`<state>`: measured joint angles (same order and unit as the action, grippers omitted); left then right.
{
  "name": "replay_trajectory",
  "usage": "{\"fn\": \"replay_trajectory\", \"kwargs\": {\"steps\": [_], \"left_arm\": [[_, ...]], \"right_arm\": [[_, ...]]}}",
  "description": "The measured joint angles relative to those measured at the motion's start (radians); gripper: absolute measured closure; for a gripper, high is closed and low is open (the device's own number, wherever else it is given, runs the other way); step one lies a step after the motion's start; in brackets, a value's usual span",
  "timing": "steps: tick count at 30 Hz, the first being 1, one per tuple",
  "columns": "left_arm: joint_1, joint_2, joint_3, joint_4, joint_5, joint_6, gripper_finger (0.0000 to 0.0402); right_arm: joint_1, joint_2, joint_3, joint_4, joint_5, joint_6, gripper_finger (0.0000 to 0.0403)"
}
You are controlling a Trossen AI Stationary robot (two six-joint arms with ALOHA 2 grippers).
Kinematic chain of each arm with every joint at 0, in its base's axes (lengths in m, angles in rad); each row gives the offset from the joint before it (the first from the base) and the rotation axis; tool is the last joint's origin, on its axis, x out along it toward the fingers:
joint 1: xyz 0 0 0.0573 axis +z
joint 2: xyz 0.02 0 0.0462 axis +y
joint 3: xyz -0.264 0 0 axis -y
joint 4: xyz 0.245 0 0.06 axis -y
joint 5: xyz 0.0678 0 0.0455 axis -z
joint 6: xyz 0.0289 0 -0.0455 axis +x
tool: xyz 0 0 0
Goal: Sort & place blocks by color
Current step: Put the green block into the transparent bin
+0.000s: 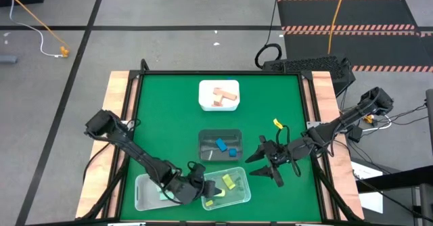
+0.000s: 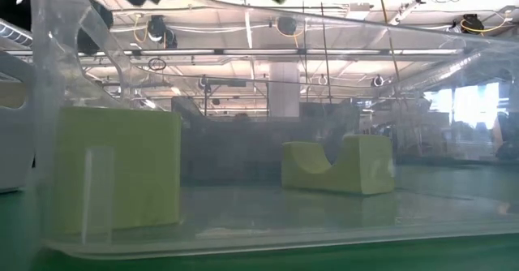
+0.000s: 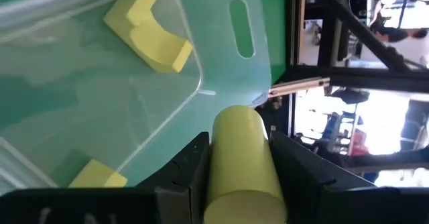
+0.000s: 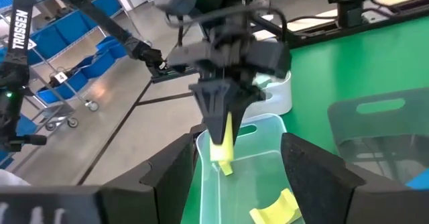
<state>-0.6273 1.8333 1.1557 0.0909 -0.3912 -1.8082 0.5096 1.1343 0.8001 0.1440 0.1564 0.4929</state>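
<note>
My left gripper (image 1: 201,189) is shut on a yellow cylinder (image 3: 240,160) and hangs over the left end of the clear bin (image 1: 238,197) near the table's front edge. In that bin lie a yellow arch block (image 3: 151,33) and another yellow block (image 3: 97,177), each resting on the bin's floor. The right wrist view shows the cylinder (image 4: 223,143) pointing down above the bin (image 4: 265,127). My right gripper (image 1: 270,164) stands open to the right of the bin with nothing between its fingers. My left gripper pinches the cylinder's curved sides (image 3: 221,177) between its two fingers (image 3: 184,177). The cylinder lies along the fingers, and its free end (image 3: 238,120) sticks out past their tips. The fingers slant down from the table's left. The cylinder hangs clear above the bin.
A dark bin (image 1: 220,145) with blue blocks sits mid-table, and a white bin (image 1: 218,95) with tan blocks stands behind it. Another pale bin (image 1: 150,192) lies under my left arm. A small yellow tag on my right gripper's cable shows to the right of the dark bin.
</note>
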Motion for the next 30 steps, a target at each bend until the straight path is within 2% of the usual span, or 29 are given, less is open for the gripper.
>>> {"fn": "replay_trajectory", "kwargs": {"steps": [6,11,21,30], "left_arm": [[0.001,0.032,0.000,0.015,-0.007,-0.045,0.0244],[0.001,0.032,0.000,0.019,-0.011,-0.026,0.0228],[-0.002,0.032,0.000,0.109,-0.005,0.082,0.0223],[0.026,0.027,0.000,0.181,0.033,0.188,0.0222]], "right_arm": [[-0.017,0.000,0.000,0.000,0.003,-0.010,0.0188],[-0.019,0.000,0.000,-0.008,0.003,-0.010,0.0188],[-0.025,0.000,0.000,-0.028,0.003,0.016,0.0188],[-0.119,0.000,0.000,-0.083,0.017,-0.021,0.0188]]}}
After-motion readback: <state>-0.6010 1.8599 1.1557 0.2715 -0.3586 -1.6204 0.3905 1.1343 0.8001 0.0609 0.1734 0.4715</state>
